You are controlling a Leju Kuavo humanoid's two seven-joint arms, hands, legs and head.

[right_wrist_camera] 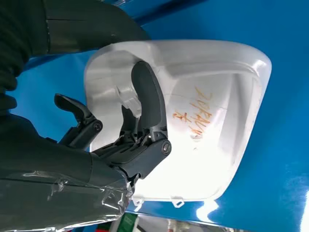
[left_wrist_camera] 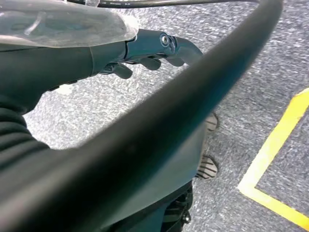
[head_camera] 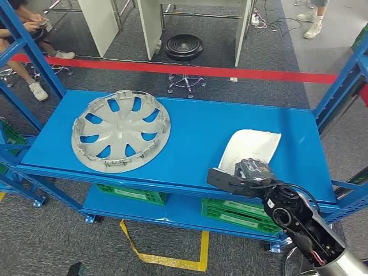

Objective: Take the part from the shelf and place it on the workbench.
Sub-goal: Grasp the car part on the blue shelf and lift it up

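A white moulded part (head_camera: 253, 146) lies hollow side up on the right half of the blue shelf board (head_camera: 195, 132); orange writing marks its inside (right_wrist_camera: 198, 121). My right hand (head_camera: 247, 175) sits at the part's near rim. One dark finger (right_wrist_camera: 146, 92) curls over that rim into the hollow, another is spread to the side, and the thumb points away along the shelf edge. The part rests on the board. My left hand (left_wrist_camera: 146, 53) hangs over grey carpet with nothing in it, its fingers loosely apart.
A grey hubcap (head_camera: 121, 131) lies on the shelf's left half. Green crates (head_camera: 130, 194) (head_camera: 238, 213) stand on the lower level. Blue uprights flank the shelf. Beyond it are a red tape stretched above the floor, a black stool (head_camera: 184, 47), white table legs and people's legs (head_camera: 314, 23).
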